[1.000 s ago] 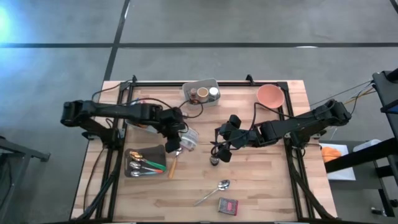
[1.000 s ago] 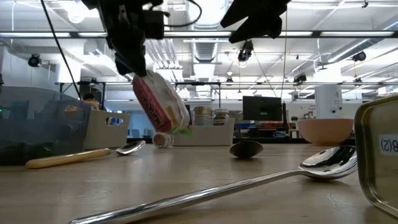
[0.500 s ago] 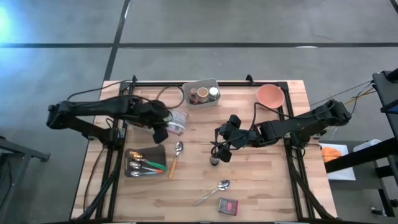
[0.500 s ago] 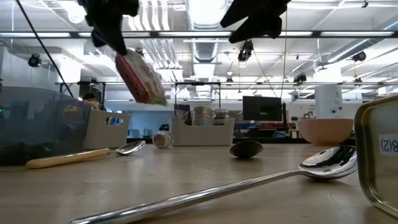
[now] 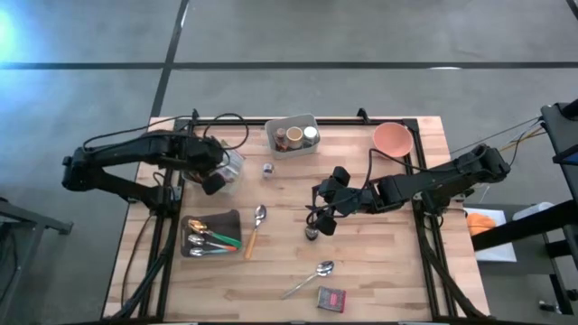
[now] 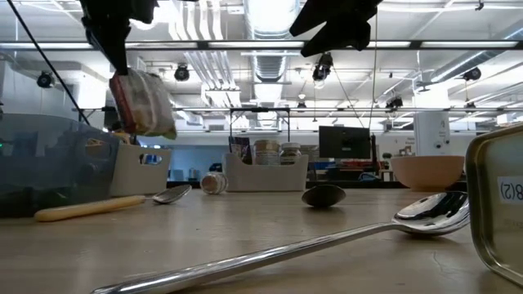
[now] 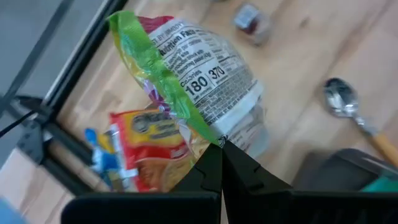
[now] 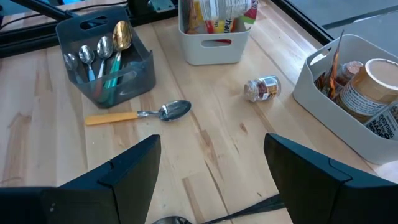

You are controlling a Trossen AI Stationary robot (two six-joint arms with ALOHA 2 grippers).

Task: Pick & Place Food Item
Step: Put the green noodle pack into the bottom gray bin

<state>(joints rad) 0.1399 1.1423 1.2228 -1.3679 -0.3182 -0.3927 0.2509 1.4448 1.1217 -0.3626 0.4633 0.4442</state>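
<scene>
A crinkled food packet (image 7: 199,74) with a green edge and a printed nutrition label hangs in the air at the table's left side (image 5: 228,168), with my left gripper (image 5: 214,181) shut on it. In the low view the packet (image 6: 143,102) hangs under the gripper (image 6: 114,57), above a white bin (image 6: 139,167). More packets (image 7: 149,149), orange and yellow, lie beneath it. My right gripper (image 5: 321,217) hovers open over the table's middle, with nothing between its fingers (image 8: 134,168). My left gripper pinches the packet's edge by the green strip (image 7: 208,134) between its two fingers, which come at it from above, slanting down. The packet's top end (image 6: 122,75) sits at the fingers. The rest hangs below them, tilted and clear of the table.
A small jar (image 5: 268,168) lies on its side near the far middle. A white bin with cups (image 5: 292,135) and a pink bowl (image 5: 393,137) stand at the far edge. A grey cutlery caddy (image 5: 209,235), two spoons (image 5: 256,226) (image 5: 312,278) and a tin (image 5: 331,298) lie nearer.
My left gripper has carried the packet up and toward the table's left edge, from near the middle to above the bin of packets, tipping further downward. The packet stays hanging clear of the table.
</scene>
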